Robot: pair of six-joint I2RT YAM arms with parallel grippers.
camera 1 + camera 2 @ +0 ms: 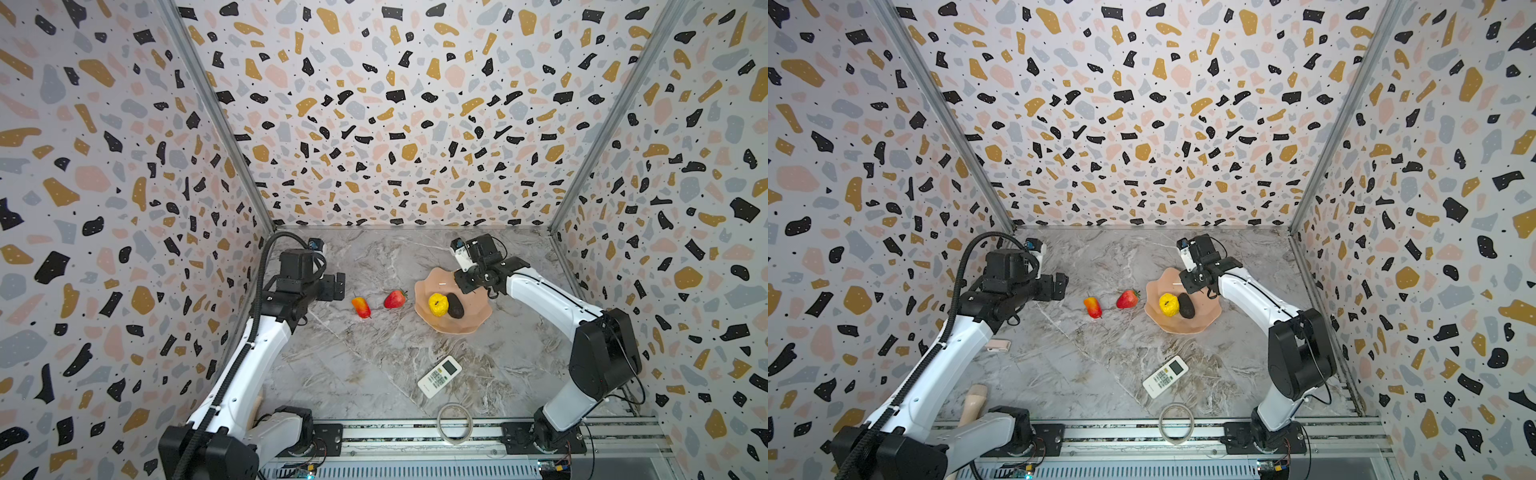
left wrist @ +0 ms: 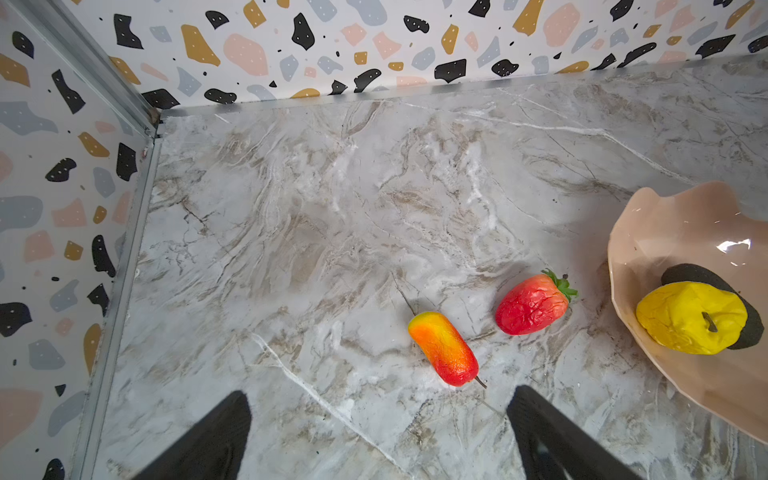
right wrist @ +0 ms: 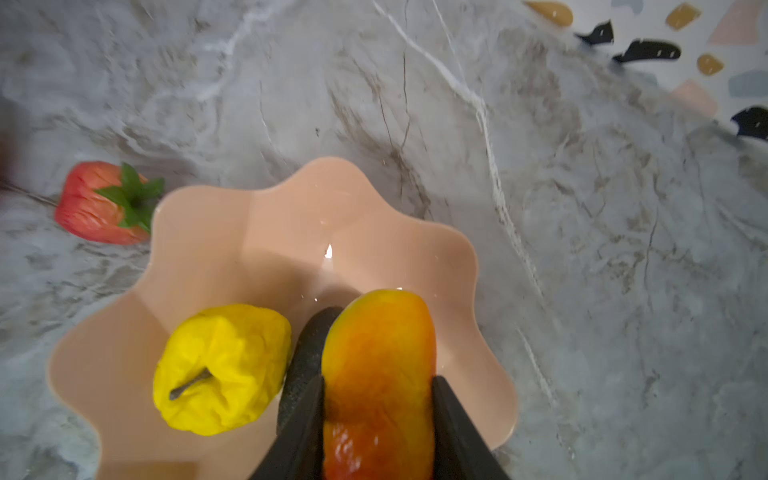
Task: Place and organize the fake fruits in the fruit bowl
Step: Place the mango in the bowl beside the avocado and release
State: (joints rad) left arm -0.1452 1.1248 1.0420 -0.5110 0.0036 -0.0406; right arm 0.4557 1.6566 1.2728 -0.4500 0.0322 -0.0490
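Right claw (image 3: 378, 386) clamped on oblong fruit (image 3: 376, 332), poised above fruit bowl (image 3: 232, 232), partly over avocado (image 3: 305, 353). Left claw (image 2: 380, 397) wide open, empty. Risk: released fruit strikes avocado, rolls over shallow rim.

Top views: high above the near rail (image 1: 395, 432), both facing down and toward the back wall (image 1: 395, 124); far off, taking in the whole marble table (image 1: 365, 374) and both arms, the pair offset slightly sideways.
Left wrist view: mid-height over the table, facing its back-left corner, the left gripper (image 2: 380, 395) at the frame edge.
Right wrist view: very near, just above the fruit bowl (image 3: 199, 232); the right gripper (image 3: 378, 378) and held oblong fruit (image 3: 378, 332) fill the foreground.
Shared by all views: strawberry (image 2: 532, 305), yellow fruit (image 2: 690, 316), bowl.
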